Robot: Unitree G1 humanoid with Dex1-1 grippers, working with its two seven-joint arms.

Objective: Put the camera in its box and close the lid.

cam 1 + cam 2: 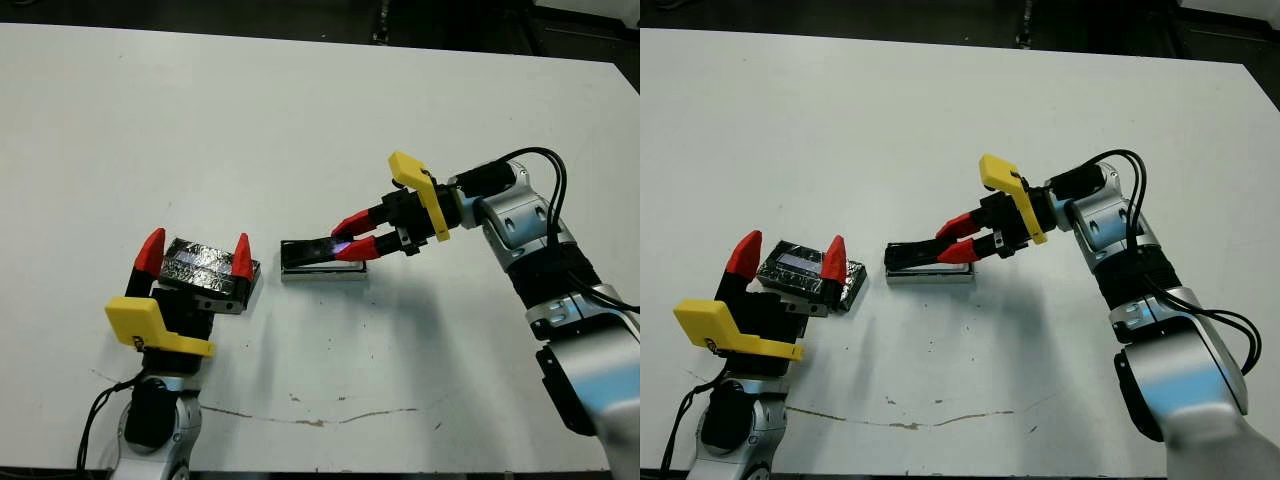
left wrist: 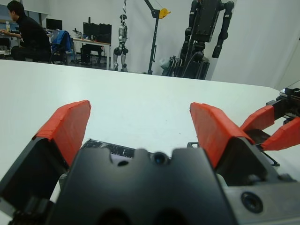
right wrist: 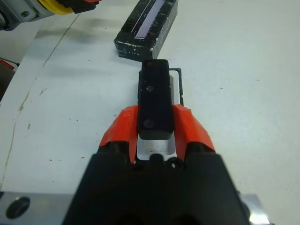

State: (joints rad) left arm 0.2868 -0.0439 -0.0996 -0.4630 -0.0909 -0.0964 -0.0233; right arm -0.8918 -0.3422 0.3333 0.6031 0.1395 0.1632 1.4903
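The white counter [image 1: 300, 120] has broad bare surface on its far half, while its near edge runs just in front of both arms, with a thin brownish scuff line [image 1: 300, 418] along that near strip. The right tool [image 1: 352, 240], two red-tipped fingers on a black body with a yellow tab, reaches in from the right and pinches the slim flat black camera bar [image 3: 154, 97] between its fingers, one red tip on each long side. The bar sits over the small shallow oblong box with black rim and white lining [image 1: 322, 270], which lies near the middle of the counter; the far end of the bar points toward the left arm. Whether the bar already touches the lining cannot be told. The black oblong lid with silvery glittery speckles and a pale stripe [image 3: 147, 25] lies to the left of the box, apart from it by a narrow strip of counter. The left tool [image 1: 196, 255] stands with its red fingers spread wide, one on each side of the lid, not pressing it. Beyond the counter, the left wrist view shows a workshop with a seated person [image 2: 26, 35] at a desk and robot frames on stands [image 2: 206, 33].
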